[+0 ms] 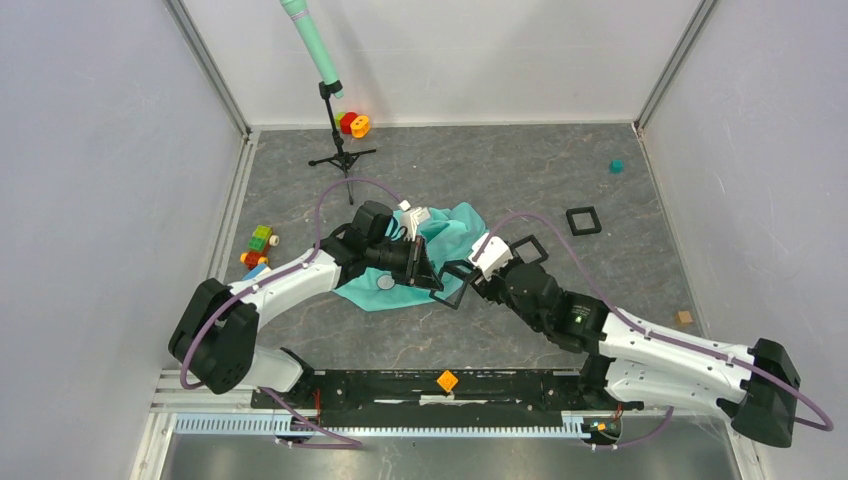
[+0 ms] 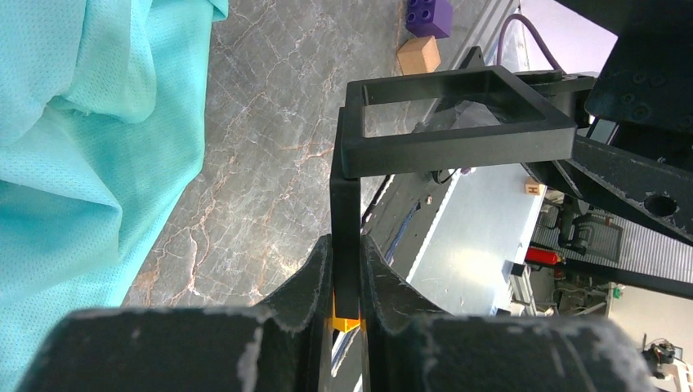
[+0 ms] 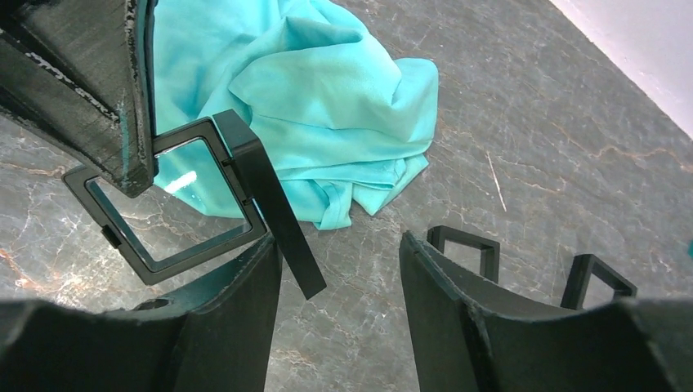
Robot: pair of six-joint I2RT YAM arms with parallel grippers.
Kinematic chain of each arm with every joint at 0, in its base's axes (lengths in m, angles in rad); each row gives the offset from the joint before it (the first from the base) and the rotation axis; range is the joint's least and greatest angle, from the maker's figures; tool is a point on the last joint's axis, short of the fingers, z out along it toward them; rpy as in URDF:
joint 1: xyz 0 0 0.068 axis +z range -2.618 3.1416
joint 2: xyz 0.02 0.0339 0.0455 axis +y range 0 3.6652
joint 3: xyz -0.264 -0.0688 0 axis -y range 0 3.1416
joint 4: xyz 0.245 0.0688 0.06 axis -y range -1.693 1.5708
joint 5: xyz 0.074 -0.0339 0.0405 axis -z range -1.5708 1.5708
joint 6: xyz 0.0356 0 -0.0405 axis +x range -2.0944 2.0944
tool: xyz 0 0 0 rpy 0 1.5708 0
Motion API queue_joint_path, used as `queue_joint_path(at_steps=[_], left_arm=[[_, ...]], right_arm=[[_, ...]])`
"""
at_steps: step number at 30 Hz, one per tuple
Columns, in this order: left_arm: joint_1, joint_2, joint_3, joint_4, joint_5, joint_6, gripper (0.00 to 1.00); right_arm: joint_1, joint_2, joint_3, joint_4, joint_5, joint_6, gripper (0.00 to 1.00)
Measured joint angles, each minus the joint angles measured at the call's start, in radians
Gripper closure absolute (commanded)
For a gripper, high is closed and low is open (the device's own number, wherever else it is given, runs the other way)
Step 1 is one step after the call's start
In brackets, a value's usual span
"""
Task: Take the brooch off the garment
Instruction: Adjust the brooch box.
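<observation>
shirt (image 1: 452, 228) lies crumpled at the centre of the top view, and neither gripper holds it. a small pale disc (image 1: 386, 282) near its lower left edge may be the brooch — too small to be sure. the left gripper (image 2: 346, 269) is pinched on one thin edge of a black frame (image 2: 458, 149), holding it up just right of the cloth. the right gripper (image 3: 339, 245) hangs beside that frame, fingers spread, holding nothing. the step in hand seems to be dealing with the frame — the brooch looks not yet removed. next, i judge, the frame must be passed or set down. then one gripper should pin the cloth while the other takes the disc.
</observation>
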Motion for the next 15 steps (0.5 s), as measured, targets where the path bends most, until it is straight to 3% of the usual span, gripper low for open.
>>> queue_joint_path(at_steps=[5, 12, 15], left_arm=[[0.0, 0.0, 0.0, 0.003, 0.003, -0.002, 0.84], [-0.001, 0.0, -0.002, 0.046, 0.056, -0.053, 0.86], [-0.001, 0.0, -0.002, 0.05, 0.072, -0.056, 0.86]], right_arm=[[-0.062, -0.028, 0.0, -0.01, -0.117, 0.024, 0.22], [-0.076, -0.129, -0.042, 0.021, -0.254, 0.013, 0.24], [-0.076, -0.151, -0.052, 0.024, -0.293, 0.009, 0.32]])
